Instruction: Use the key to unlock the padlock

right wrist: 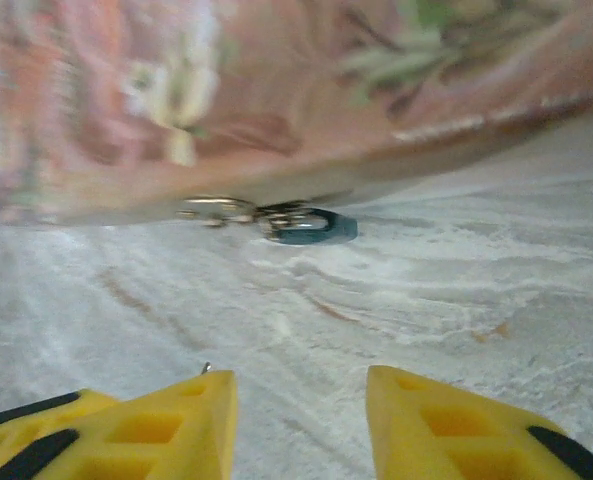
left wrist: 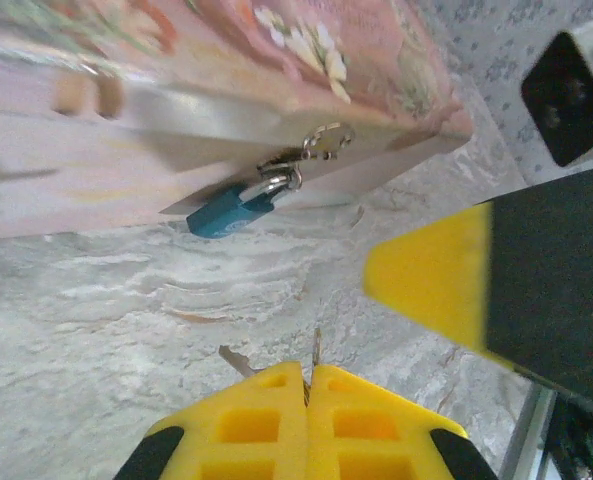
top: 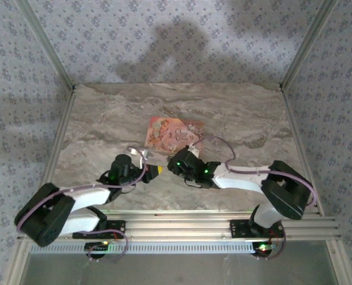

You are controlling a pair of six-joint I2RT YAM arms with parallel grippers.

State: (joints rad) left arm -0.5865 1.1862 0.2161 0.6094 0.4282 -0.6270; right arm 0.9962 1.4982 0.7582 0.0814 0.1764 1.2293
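Note:
A small teal padlock (left wrist: 226,212) hangs from the metal hasp (left wrist: 321,140) on the front of a pink flowered box (left wrist: 306,50) and rests on the marble table. My left gripper (left wrist: 307,372) is shut on the key (left wrist: 316,348), whose thin metal tip pokes out between the yellow fingers toward the padlock, still well short of it. The right wrist view has the padlock (right wrist: 316,227) lying ahead of my right gripper (right wrist: 301,385), which is open with nothing between its fingers. From above, the two grippers (top: 158,170) (top: 174,161) sit close together just in front of the box (top: 174,133).
My right gripper's yellow finger (left wrist: 426,280) and black body crowd the right side of the left wrist view, close to the left fingers. Bare marble table (top: 104,124) lies left and behind the box. Aluminium frame posts (top: 294,65) stand at the table's corners.

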